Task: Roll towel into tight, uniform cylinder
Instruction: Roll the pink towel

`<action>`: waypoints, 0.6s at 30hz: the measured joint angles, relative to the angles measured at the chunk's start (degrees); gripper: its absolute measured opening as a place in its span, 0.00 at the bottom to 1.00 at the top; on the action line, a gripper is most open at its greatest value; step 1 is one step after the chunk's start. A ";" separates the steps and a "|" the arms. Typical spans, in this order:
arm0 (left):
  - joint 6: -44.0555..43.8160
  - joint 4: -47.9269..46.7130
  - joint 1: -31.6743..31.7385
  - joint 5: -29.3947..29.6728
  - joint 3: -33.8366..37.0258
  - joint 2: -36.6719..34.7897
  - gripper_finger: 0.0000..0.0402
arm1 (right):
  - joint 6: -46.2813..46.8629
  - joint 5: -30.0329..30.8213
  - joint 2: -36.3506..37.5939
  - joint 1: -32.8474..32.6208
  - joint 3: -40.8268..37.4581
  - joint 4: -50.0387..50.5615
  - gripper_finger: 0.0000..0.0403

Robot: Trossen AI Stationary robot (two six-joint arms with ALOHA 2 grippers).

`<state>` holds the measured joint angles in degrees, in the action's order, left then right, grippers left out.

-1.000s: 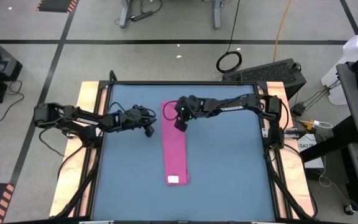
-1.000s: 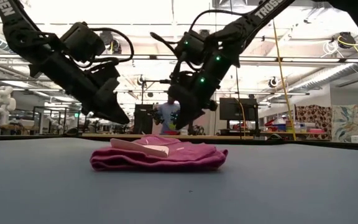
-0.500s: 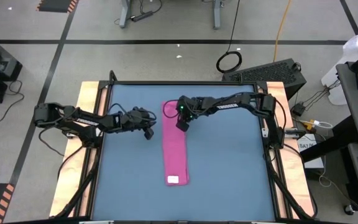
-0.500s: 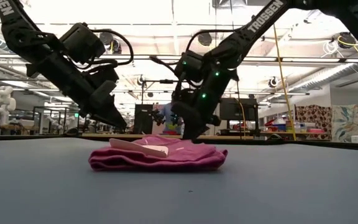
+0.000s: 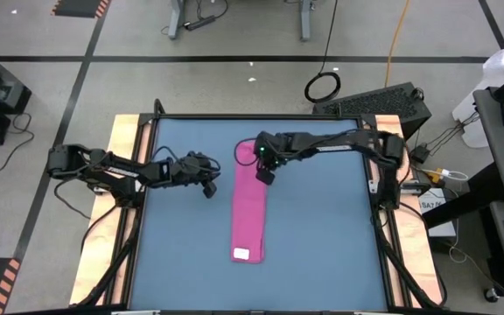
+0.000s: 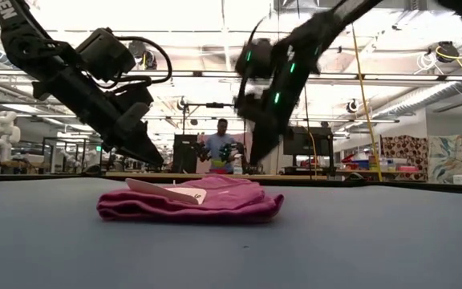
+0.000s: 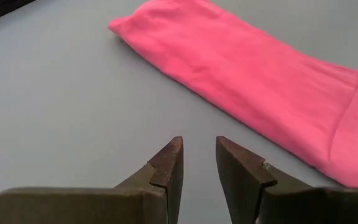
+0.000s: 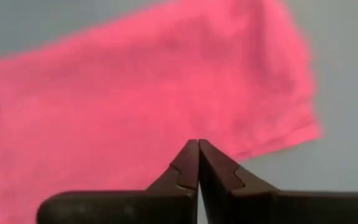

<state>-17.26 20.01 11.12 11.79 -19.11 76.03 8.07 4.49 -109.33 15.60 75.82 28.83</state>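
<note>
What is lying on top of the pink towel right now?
Only a small white tag shows on the towel, at its near end. The right claw hangs shut above its far end, off the cloth. Anything inside the folds is covered.

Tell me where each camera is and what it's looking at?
High view: above, facing straight down; table, towel, both arms.
Low view: tabletop height, facing across; towel, arms overhead.
Left wrist view: on the left arm; left gripper open beside towel.
Right wrist view: on the right arm; right gripper shut above towel.
Shared: every view shows the towel.
</note>
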 joint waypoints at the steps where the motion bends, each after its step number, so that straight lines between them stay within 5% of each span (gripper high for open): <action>1: 0.00 0.00 -0.09 0.00 0.00 0.00 0.25 | -0.48 0.85 1.93 -0.67 0.08 1.08 0.00; 10: 1.27 2.27 -2.40 -2.64 0.00 0.00 0.25 | 1.11 7.85 14.40 -15.74 -2.84 10.02 0.00; 18: 3.48 11.57 -7.55 -7.16 0.00 0.02 0.25 | 5.21 9.05 19.07 -33.69 -20.04 -15.79 0.00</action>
<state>-13.77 31.58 3.57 4.63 -19.11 76.05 13.27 13.54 -90.26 -18.09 55.78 13.04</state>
